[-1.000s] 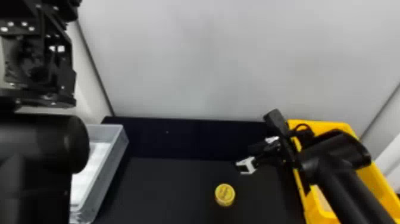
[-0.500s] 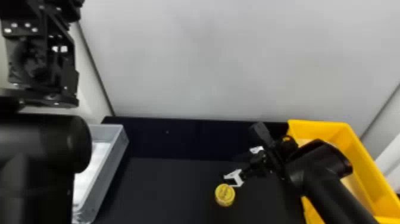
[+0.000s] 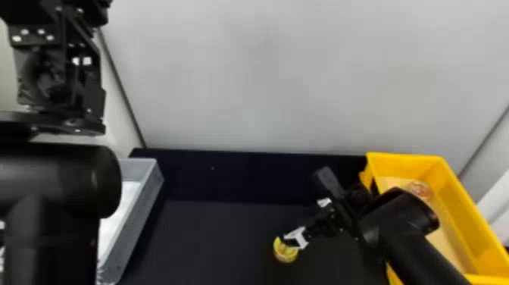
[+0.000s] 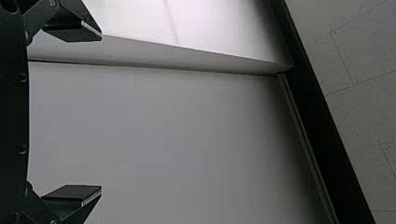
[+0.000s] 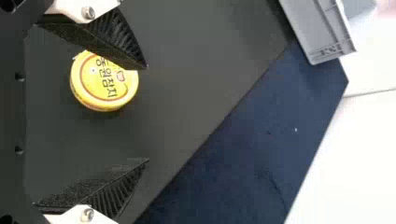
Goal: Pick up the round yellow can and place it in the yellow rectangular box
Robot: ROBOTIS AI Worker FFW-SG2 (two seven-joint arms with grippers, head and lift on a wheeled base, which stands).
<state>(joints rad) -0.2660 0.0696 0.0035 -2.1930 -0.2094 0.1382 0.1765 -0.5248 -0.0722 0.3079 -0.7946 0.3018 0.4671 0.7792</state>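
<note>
In the head view the round yellow can (image 3: 284, 253) lies on the dark table, its upper part covered by my right gripper (image 3: 291, 240). The right wrist view has the can (image 5: 105, 86) between the spread fingers of my right gripper (image 5: 147, 114), close to one finger, which overlaps the can's edge; whether they touch I cannot tell. The yellow rectangular box (image 3: 460, 212) stands at the right, partly behind the right arm. My left arm is parked at the left, its gripper (image 4: 101, 113) open and empty before a pale wall in the left wrist view.
A grey box (image 3: 145, 212) with a white bottom stands at the left, partly behind the left arm. A round item (image 3: 419, 189) lies inside the yellow box. The pale wall (image 3: 265, 75) rises behind the dark table (image 3: 212, 235).
My right gripper has moved left and toward the near side, away from the yellow box, and is now over the can. The can and left arm look unmoved.
</note>
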